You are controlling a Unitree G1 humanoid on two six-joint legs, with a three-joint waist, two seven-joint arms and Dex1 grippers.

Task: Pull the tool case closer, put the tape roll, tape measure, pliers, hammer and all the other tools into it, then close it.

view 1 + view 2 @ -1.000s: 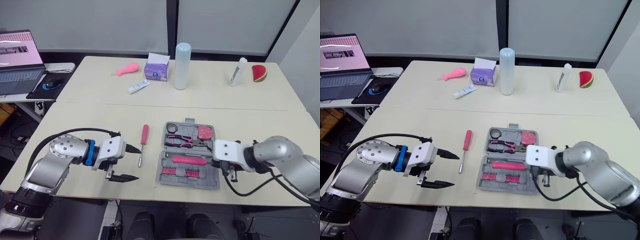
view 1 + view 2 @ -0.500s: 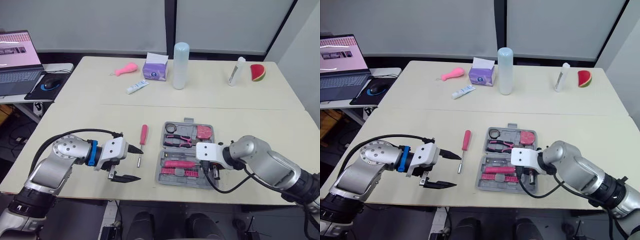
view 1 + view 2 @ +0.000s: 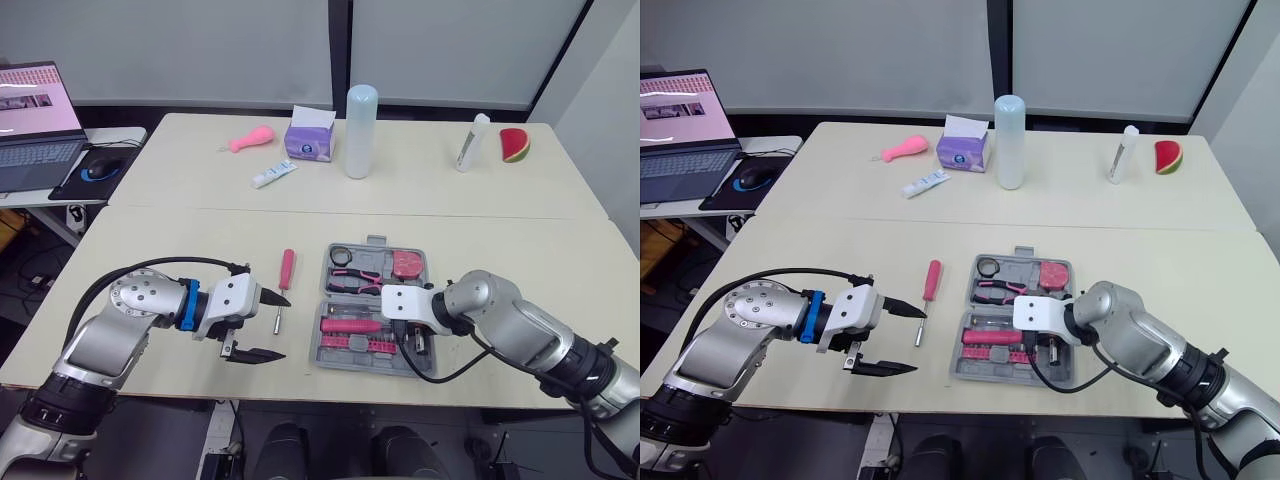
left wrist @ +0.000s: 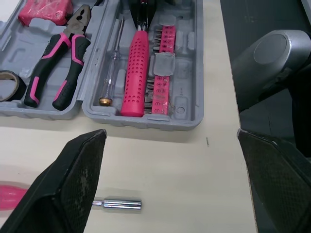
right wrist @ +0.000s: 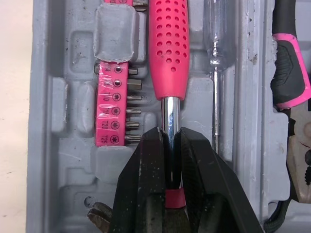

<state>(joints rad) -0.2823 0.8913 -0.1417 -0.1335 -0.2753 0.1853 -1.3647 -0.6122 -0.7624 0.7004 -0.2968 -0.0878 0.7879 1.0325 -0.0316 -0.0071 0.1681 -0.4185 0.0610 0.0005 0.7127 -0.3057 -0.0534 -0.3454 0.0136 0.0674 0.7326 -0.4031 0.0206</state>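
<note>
The grey tool case lies open near the table's front edge. In it are the tape roll, pliers, pink tape measure, a bit strip and the pink-handled hammer. My right gripper is shut on the hammer's metal shaft, low over the case's front half. A pink screwdriver lies on the table left of the case. My left gripper stands open just beside the screwdriver's tip, holding nothing.
On the far table stand a tall white bottle, a purple tissue box, a pink toy, a small tube, a slim white bottle and a watermelon slice. A laptop sits far left.
My right gripper has moved left from the case's right edge over its front half and is still shut on the hammer's shaft. My left gripper has crept a little right toward the screwdriver.
</note>
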